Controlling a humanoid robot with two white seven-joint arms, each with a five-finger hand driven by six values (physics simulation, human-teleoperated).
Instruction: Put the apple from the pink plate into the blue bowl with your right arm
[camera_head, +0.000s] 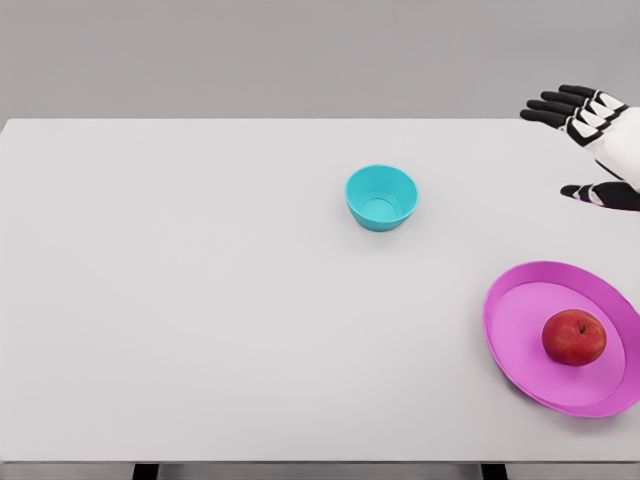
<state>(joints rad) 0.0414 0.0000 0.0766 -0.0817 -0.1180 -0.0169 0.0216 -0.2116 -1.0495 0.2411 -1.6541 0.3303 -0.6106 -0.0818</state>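
Red apple (574, 337) is seen resting on pink plate (520, 340), right of plate's centre, at table's (200, 300) front-right. It's roundish, w/ no clear long axis; stem end can't be made out. Blue bowl (381, 197) sits upright near mid-table, well apart from plate. Right hand (592, 140) is held at far right edge, beyond plate, fingers spread, nothing gripped.

- We see a pale grey table (200, 330) filling most of the view.
- Behind its far edge we see a plain grey wall (250, 55).
- Two dark legs (146, 471) show below its near edge.
- The light is soft and even.
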